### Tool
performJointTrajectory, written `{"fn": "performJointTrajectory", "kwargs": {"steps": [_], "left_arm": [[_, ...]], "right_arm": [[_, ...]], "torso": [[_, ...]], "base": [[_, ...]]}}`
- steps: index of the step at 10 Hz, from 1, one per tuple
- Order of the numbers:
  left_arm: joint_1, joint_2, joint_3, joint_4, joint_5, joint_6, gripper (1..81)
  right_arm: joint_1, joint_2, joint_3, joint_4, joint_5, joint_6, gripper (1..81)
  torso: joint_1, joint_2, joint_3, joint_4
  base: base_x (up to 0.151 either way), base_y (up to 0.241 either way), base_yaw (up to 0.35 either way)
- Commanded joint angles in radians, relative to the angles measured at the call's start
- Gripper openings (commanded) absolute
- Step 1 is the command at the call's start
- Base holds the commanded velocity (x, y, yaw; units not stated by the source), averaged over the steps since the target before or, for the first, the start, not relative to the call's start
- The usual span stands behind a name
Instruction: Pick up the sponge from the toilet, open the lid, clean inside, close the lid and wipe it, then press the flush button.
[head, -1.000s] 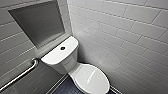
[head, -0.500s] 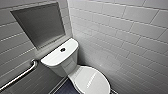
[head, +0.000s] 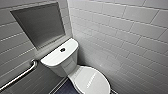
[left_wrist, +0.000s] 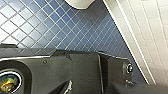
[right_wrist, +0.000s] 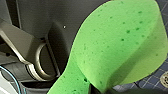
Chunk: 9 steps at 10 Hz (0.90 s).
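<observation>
Sponge (right_wrist: 117, 47) bent, pinched in right hand (right_wrist: 101, 89)

The toilet (head: 63, 63) is white glossy ceramic. The lid (head: 93, 81) has the same smooth shine, could be plastic, hard to say. The flush button (head: 62, 49) looks dark and a bit shiny. The wall tiles (head: 120, 32) are pale and glazed with grey grout, while the niche (head: 40, 23) is a flat matt grey. The grab bar (head: 21, 73) is satin-looking metal. The floor (left_wrist: 50, 22) is small blue tiles with a slight sheen and pale grout. The sponge (right_wrist: 117, 47) is bright green foam, porous and pitted all over. The drain (right_wrist: 165, 79) looks like metal.
</observation>
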Motion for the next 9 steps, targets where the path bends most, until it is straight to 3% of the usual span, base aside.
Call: {"fn": "performJointTrajectory", "kwargs": {"steps": [1,2,4,5,9], "left_arm": [[-0.09,-0.015,0.027,-0.073,0.064,0.0,81.1],[-0.114,-0.009,0.029,-0.092,0.081,0.0,81.1],[-0.165,0.004,0.027,-0.106,0.121,0.0,81.1],[-0.174,0.008,0.026,-0.106,0.121,0.0,81.1],[-0.19,0.028,0.019,-0.121,0.121,0.002,81.1]], "right_arm": [[-0.02,-0.029,0.013,-0.031,-0.091,-0.008,1.0],[-0.02,-0.029,0.01,-0.029,-0.091,-0.008,1.0],[-0.018,-0.026,0.011,-0.034,-0.091,-0.008,1.0],[-0.017,-0.024,0.013,-0.035,-0.091,-0.01,1.0],[-0.014,-0.02,0.008,-0.037,-0.093,-0.013,1.0]], "torso": [[0.0,0.0,0.0,0.0],[0.0,0.0,0.0,0.0],[0.0,0.0,0.0,-0.056],[0.0,0.0,0.0,-0.098],[0.0,0.0,0.0,-0.216]], "base": [[0.0,0.0,0.0],[0.0,0.0,0.0],[0.0,0.0,0.0],[0.0,0.0,0.0],[0.0,0.0,0.0]]}}
